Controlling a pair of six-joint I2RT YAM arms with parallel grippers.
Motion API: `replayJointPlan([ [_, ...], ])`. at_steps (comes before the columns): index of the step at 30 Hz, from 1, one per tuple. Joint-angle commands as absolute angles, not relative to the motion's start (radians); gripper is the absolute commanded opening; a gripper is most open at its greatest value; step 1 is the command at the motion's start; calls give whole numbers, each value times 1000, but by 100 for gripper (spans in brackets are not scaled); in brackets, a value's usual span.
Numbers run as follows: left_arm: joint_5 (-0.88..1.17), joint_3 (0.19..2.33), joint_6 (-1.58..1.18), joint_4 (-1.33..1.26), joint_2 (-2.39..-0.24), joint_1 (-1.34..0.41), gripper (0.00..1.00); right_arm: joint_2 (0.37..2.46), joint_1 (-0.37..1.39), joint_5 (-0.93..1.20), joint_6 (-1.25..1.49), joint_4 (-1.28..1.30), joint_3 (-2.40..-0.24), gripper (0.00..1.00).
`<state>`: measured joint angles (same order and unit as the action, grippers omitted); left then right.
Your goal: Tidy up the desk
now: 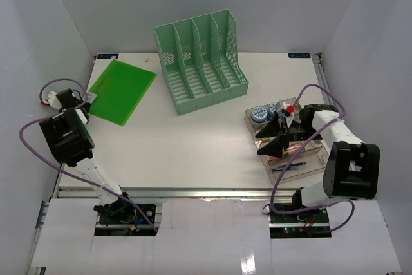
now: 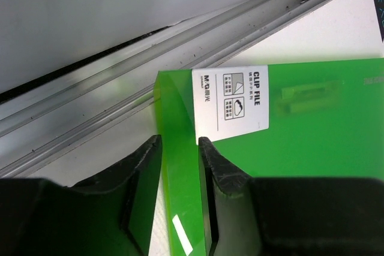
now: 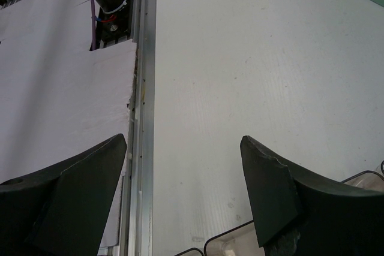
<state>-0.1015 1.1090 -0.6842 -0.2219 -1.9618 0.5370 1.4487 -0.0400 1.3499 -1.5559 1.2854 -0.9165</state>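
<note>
Your left pincer sits at the near left corner of the green folder. Its jaws stand a narrow gap apart, and a strip of the folder's left edge shows between them. You cannot tell from the wrist view whether they pinch that edge or only hang above it, so check before you pull.

From this pincer the folder spreads ahead and to the right, with its white label just beyond the right finger. Its long axis runs away from the pincer toward the back of the desk, leaning a little right. It lies flat on the desk's far left part.

The green rack stands well to the right of the left pincer, beyond the folder. If the folder is to go there, that is a long carry across.

Your right pincer is spread wide and holds nothing. It hangs at the clear tray, with bare desk and the front rail ahead of it. It is well apart from the folder, so the left arm is much the nearer one for this grasp.
</note>
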Motion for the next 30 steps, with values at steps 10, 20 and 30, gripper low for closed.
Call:
replayJointPlan([
  [10,105,1043,-766,-289,-2005,614,47,1416,-46,1391,-1572,1310,-951,83],
  [20,215,1031,-765,-339,-2051,646,45,1411,-46,1394,-1569,1310,-953,83],
  [30,217,1028,-761,-333,-2062,657,46,1413,-46,1395,-1571,1309,-953,83],
])
